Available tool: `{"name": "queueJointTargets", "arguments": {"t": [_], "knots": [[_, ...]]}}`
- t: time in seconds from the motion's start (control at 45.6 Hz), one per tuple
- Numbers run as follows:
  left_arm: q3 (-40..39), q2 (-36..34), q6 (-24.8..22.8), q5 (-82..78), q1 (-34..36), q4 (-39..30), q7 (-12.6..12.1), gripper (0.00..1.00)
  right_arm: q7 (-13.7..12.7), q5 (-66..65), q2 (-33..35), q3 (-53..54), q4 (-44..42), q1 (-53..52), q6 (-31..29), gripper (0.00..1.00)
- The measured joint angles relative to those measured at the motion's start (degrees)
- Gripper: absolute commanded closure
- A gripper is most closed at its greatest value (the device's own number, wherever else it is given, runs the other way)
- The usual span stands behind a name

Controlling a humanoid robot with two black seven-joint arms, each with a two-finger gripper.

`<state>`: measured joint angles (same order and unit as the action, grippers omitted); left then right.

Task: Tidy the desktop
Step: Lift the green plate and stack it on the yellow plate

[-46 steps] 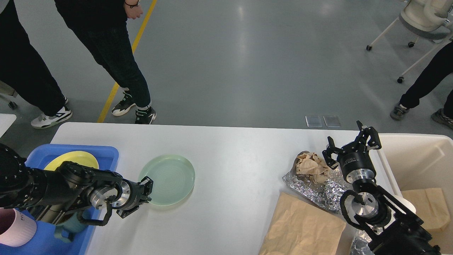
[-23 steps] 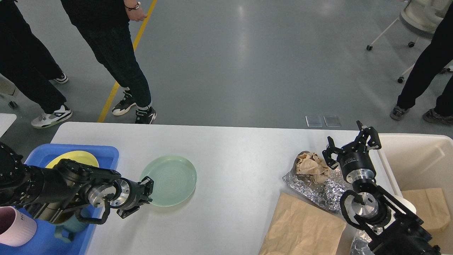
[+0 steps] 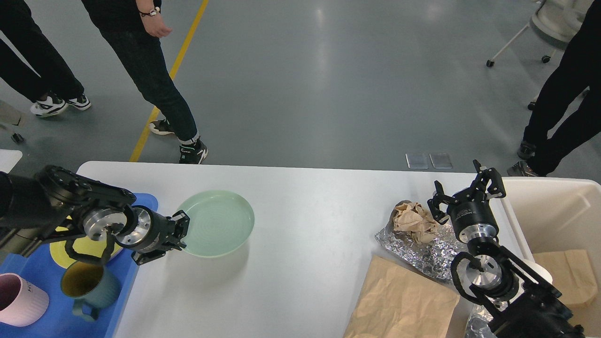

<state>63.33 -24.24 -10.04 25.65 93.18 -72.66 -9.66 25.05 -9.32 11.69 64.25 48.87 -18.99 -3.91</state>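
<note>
Left gripper clamped the pale green plate's rim, apparently lifted off desktop; right gripper spread open, empty; yellow plate half-hidden behind arm.

Bright, even overhead lighting. Pale glare streaks shine on the grey floor beyond the white desktop. Soft shadows on the desktop. Sharp focus, slight stretching towards the edges.

Left gripper closed on the rim of a pale green plate, plate tilted above the white desktop, blue tray with yellow plate and two mugs at left, right gripper with fingers spread over crumpled paper on foil.
</note>
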Motion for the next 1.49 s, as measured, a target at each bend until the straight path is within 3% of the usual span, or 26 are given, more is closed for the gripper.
{"name": "queueJointTargets", "arguments": {"t": [0.11,0.373,0.504,0.636,0.877,1.096,1.293,1.49], "knots": [[6.0,0.1,-4.3,2.0,10.3,-3.7,0.0,1.00,0.0,0.0,0.0,0.0,0.0,0.0,0.0,0.00],[16.5,0.7,-20.0,6.8,34.8,-12.5,0.6,1.00,0.0,0.0,0.0,0.0,0.0,0.0,0.0,0.00],[19.9,0.3,-26.8,7.1,42.9,-16.3,1.9,1.00,0.0,0.0,0.0,0.0,0.0,0.0,0.0,0.00],[22.3,0.3,-30.1,7.1,44.9,-17.0,4.0,1.00,0.0,0.0,0.0,0.0,0.0,0.0,0.0,0.00],[24.9,-0.2,-31.9,6.9,42.9,-14.6,4.5,1.00,0.0,0.0,0.0,0.0,0.0,0.0,0.0,0.00],[27.4,-8.2,-35.2,5.7,34.8,-2.5,3.5,1.00,0.0,0.0,0.0,0.0,0.0,0.0,0.0,0.00],[23.1,-17.9,-35.5,2.9,21.5,12.4,-1.4,1.00,0.0,0.0,0.0,0.0,0.1,0.0,0.0,0.00],[9.1,-20.5,-35.3,2.6,0.5,28.7,-6.4,1.00,0.0,0.0,0.0,0.0,0.1,0.0,0.0,0.00]]}}
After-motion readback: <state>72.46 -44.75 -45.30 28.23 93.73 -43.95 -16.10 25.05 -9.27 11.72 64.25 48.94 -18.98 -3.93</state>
